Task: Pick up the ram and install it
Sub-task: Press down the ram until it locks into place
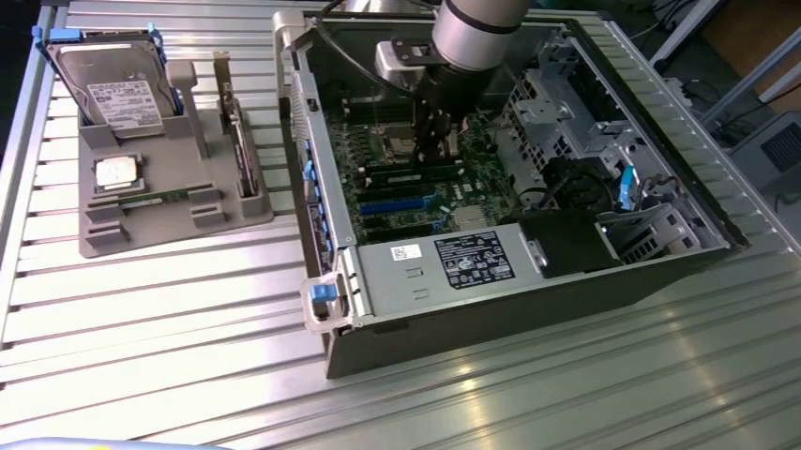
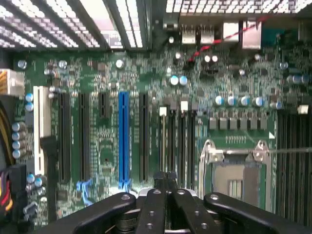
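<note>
Exterior view first: the grey tray [image 1: 175,220] sits at nine o'clock from the open computer case [image 1: 501,281], and on it lies one ram [image 1: 163,197], a thin green stick lying flat near the tray's middle. Its long axis runs roughly along the nine-to-three line, one end pointing towards the case and the other away from it. Counting the rest of the tray: one hard drive [image 1: 115,89] standing at the ram's eleven o'clock, one silver processor chip [image 1: 115,173] just beside the ram at its ten o'clock, and one dark expansion card [image 1: 235,127] on edge at its one o'clock. The arm [image 1: 482,33] comes in from twelve o'clock and reaches down into the case, well apart from the tray. The gripper [image 1: 436,141] hangs low over the motherboard [image 1: 400,202], and from here I cannot tell whether it touches the board. Over to the wrist view: the gripper [image 2: 165,179] has its two fingers pressed together, the claw closed, and I cannot make out anything pinched between the tips. They sit over a group of narrow dark memory slots [image 2: 178,141], which I count as four, with two white clips at their far ends. Beside them is one empty processor socket [image 2: 236,173]. On the other side lie one blue slot [image 2: 123,136] and one white slot [image 2: 41,129], with dark slots between and around them.
</note>
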You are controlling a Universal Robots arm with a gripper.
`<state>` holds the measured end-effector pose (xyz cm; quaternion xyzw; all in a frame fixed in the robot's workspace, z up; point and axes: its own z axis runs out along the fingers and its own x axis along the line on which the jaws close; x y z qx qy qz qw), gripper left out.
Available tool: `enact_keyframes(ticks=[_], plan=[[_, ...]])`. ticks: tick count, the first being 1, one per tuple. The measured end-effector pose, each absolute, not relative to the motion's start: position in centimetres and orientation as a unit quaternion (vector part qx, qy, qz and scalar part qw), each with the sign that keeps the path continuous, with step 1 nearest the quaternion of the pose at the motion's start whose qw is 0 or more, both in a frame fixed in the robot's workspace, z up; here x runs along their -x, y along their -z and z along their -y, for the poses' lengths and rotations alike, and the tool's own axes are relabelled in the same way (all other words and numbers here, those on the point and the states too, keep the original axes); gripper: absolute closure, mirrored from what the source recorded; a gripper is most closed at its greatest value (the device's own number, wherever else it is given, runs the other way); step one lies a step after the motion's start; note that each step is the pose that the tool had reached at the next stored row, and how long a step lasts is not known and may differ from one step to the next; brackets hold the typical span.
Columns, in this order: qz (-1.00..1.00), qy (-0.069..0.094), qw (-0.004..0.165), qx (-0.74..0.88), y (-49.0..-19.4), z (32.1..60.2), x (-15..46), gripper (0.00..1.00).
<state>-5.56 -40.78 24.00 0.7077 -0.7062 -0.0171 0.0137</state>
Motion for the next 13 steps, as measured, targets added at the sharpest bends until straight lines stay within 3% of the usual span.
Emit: enact_keyframes(ticks=[13], plan=[[0.706,0.017,0.014,-0.708,-24.6,40.8,0.2,0.89]])
